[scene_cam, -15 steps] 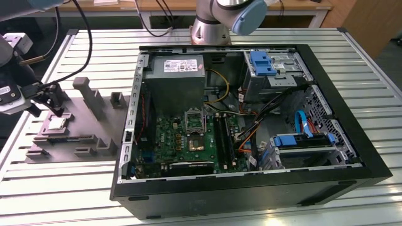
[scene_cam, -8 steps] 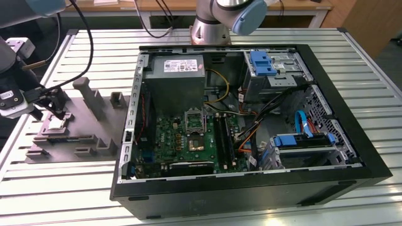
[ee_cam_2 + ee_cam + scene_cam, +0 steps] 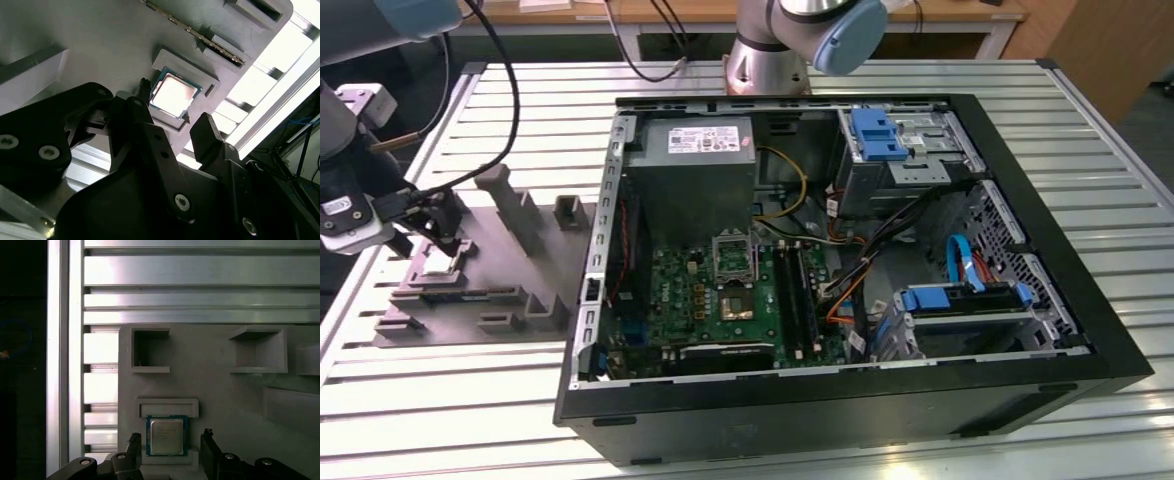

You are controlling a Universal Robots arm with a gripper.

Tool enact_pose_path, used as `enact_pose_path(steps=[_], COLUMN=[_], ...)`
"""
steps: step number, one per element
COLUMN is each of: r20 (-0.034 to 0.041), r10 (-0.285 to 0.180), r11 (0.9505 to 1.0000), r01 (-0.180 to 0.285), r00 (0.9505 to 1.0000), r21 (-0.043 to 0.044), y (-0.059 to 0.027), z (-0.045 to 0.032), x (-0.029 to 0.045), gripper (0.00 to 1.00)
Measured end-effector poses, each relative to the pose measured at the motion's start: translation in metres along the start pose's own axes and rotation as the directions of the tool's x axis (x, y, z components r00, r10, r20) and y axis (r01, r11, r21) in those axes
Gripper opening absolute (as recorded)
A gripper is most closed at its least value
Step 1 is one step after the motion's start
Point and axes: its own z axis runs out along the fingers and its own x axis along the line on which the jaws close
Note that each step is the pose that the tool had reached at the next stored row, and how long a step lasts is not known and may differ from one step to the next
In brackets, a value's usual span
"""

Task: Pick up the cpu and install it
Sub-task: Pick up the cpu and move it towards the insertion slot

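Here's the slatted metal table point(image 3: 454, 420), and on it the open computer case point(image 3: 854, 405) takes up most of the exterior view's right. The arm point(image 3: 767, 55) rises from its base behind the case and reaches across to the exterior view's left. Its wrist is bent so the tool points down over the grey holder plate point(image 3: 494, 300), which lies flat on the table just beside the case.

Down at the business end, the claw point(image 3: 438, 232) hangs low above one of the plate's pockets. Its fingers point(image 3: 210, 452) are spread apart, one on either side of the pocket, with nothing between them but the prize. I judge they aren't touching it.

The socket point(image 3: 735, 255) sits on the board inside the case, well apart from the action.

And the cpu point(image 3: 167, 436): it's flat in its pocket on the plate, silvery top up, not yet lifted. So this looks like the pick-up step, right at the approach. A clean grab calls for the fingers to close squarely on opposite edges, low enough to catch the thin rim without tilting the chip.
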Motion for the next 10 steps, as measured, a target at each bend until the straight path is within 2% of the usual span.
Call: enact_pose_path(steps=[5,10], r20=[0.0002,0.0002], r10=[0.0,0.0], r11=[1.0,1.0], r01=[0.0,0.0], r00=[1.0,1.0], r21=[-0.0001,-0.0002], y=[0.0,-0.0004], z=[0.0005,0.0076], x=[0.0,0.0008], gripper=[0.59,0.59])
